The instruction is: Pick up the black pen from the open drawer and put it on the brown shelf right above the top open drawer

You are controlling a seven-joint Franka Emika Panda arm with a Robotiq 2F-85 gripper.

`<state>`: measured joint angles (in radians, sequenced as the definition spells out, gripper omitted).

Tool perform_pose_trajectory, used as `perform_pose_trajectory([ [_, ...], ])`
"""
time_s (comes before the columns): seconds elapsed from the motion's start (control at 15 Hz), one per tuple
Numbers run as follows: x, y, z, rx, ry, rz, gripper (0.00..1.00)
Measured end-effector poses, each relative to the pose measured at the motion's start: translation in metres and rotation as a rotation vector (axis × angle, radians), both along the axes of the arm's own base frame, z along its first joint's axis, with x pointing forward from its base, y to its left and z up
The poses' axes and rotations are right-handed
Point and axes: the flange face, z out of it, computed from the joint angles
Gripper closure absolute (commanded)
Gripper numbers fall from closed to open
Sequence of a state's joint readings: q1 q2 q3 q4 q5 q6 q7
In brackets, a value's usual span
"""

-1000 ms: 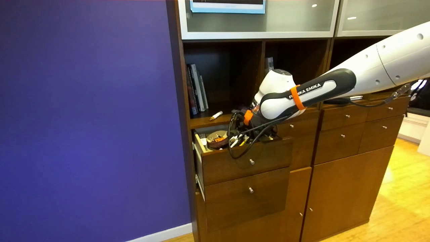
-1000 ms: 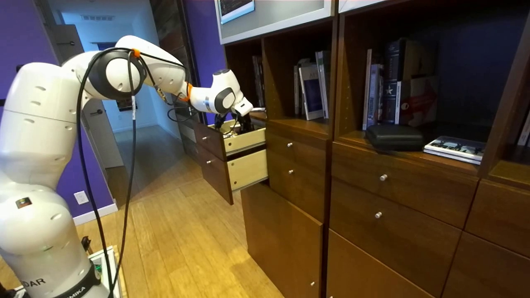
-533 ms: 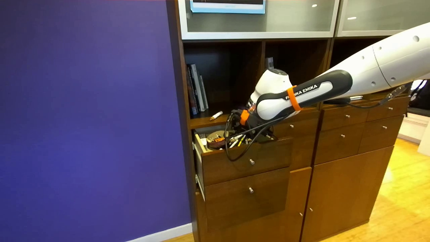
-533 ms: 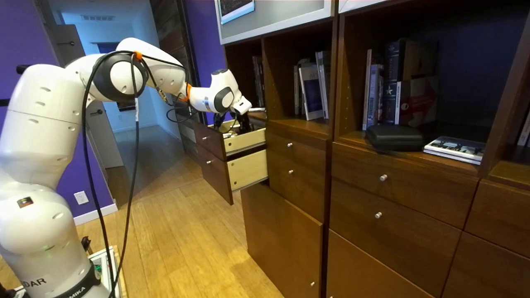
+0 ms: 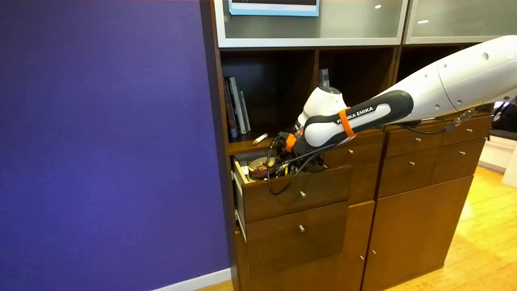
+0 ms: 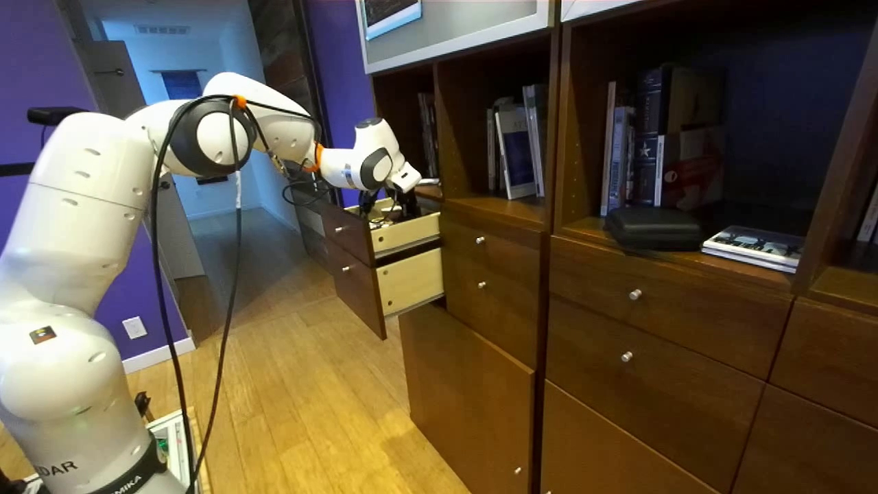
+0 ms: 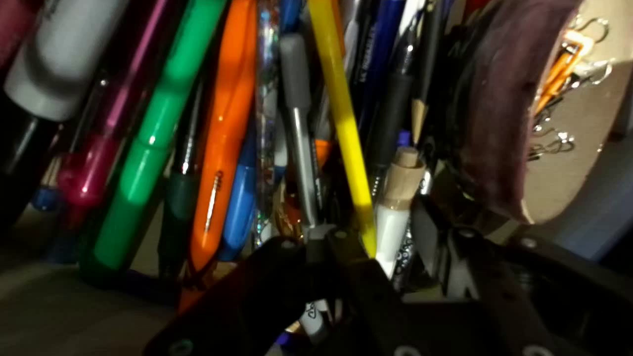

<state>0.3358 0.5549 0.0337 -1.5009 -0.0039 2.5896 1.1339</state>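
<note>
In the open drawer (image 5: pixel 282 200), the likeliest black pen (image 7: pixel 394 109) lies among other pens (image 7: pixel 156 131), just beside the bowl (image 7: pixel 499 113) near the side edge. It should be light, stiff, slick-barrelled; pinch across its darker grip. The gripper (image 7: pixel 378 232) stands with jaws spread.

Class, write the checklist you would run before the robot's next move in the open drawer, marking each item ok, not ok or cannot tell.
1. Open drawer pulled out: ok.
2. Tool open: ok, jaws apart.
3. Target singled out: cannot tell; several dark pens show.
4. Only a dark pen between the jaws: not ok; a yellow stick and white pen show there.
5. Tool clear of the bowl: cannot tell.
6. Brown shelf bare: not ok; books and a marker-like stick are on it.
</note>
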Motion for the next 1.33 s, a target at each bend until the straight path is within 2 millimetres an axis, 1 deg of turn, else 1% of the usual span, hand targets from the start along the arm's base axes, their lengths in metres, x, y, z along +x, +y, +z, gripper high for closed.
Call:
perform_pose_trajectory([
  [0.07,0.002,0.0,-0.001,0.0,-0.001,-0.001,0.95],
  [0.13,0.003,0.0,0.0,0.001,-0.003,-0.002,0.92],
  [0.27,0.003,0.0,0.0,0.001,-0.004,-0.002,0.94],
  [0.33,0.003,0.0,0.001,0.002,-0.005,-0.002,0.98],
  [0.4,0.003,0.0,0.003,0.002,-0.006,-0.002,1.0],
  [0.47,0.003,-0.001,0.004,0.0,-0.003,-0.003,1.0],
  [0.53,0.002,-0.002,0.005,-0.001,0.001,-0.004,0.97],
  [0.67,0.0,-0.003,0.009,-0.004,0.013,-0.005,0.97],
  [0.87,-0.004,-0.005,0.021,-0.003,0.03,-0.008,0.97],
  [1.13,-0.017,-0.006,0.036,0.023,0.069,-0.003,0.97],
  [1.33,-0.026,-0.01,0.044,0.056,0.111,0.013,0.97],
])
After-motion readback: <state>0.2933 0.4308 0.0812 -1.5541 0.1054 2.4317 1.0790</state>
